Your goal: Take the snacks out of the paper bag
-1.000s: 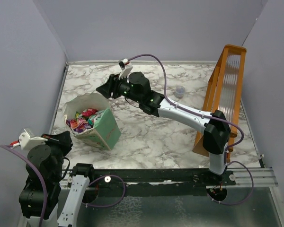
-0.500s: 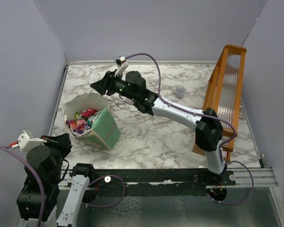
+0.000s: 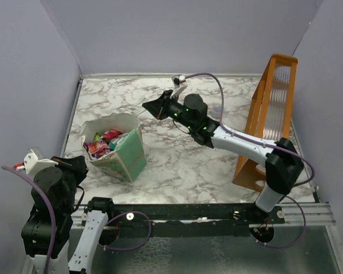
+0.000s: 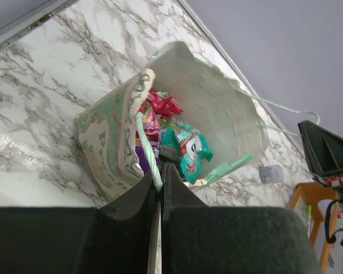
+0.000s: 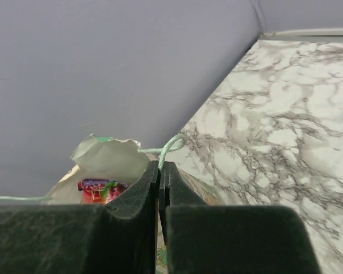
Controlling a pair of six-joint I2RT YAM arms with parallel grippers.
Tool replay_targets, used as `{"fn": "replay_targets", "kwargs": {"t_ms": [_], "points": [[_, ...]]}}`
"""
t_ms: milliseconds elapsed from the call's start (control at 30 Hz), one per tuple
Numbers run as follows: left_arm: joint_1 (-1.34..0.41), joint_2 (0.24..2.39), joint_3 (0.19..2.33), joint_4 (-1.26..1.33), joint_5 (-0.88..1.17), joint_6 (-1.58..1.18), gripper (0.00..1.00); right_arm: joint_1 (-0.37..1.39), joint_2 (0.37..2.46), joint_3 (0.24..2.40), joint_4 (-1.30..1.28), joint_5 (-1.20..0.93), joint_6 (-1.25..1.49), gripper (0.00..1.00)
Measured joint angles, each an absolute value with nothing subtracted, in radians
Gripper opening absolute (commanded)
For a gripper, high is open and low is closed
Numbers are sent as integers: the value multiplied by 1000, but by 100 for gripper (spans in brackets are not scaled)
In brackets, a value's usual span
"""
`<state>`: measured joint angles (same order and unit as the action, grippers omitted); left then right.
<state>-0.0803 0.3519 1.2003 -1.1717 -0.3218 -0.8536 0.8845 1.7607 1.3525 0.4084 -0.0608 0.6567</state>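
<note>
— Where does the paper bag [image 3: 130, 158] sit?
— On the marble bench [image 3: 183, 162], upright, with its mouth gaping up (white lining showing).
— And the snacks [image 3: 100, 144]?
— All inside the bag, a heap of shiny packets. Red, teal and purple ones show from the left wrist.
— The left pincer [image 4: 159, 171]?
— Right at the bag's near rim, jaws pressed together on the near handle [image 4: 143, 137], a thin pale green string running along the patterned side.
— The right pincer [image 5: 159, 166]?
— Beyond the bag's far rim and higher than it, clamped too, on the far handle [image 5: 170, 145]. That string runs from the bag's back wall to the fingers.
— Anything else about?
— A small clear cup [image 4: 270, 173] and an orange rack [image 3: 271, 108], both well to the right of the bag, the rack farther out than the cup
</note>
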Motion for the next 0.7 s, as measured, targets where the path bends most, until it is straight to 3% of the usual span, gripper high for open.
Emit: {"fn": "replay_targets", "kwargs": {"t_ms": [100,333,600,700], "points": [[-80,375,1200,-1143,-302,-841,6,857,1642,1253,408,-49,635,1],[-80,503,1203,-1071,-230,-796,19,842,1467,1156,313,-29,543,1],[-81,621,1249,-1044,-184,-764,43,842,1364,1092,234,-28,485,1],[-83,647,1269,-1040,-147,-779,56,842,1344,1079,227,-27,476,1]]}}
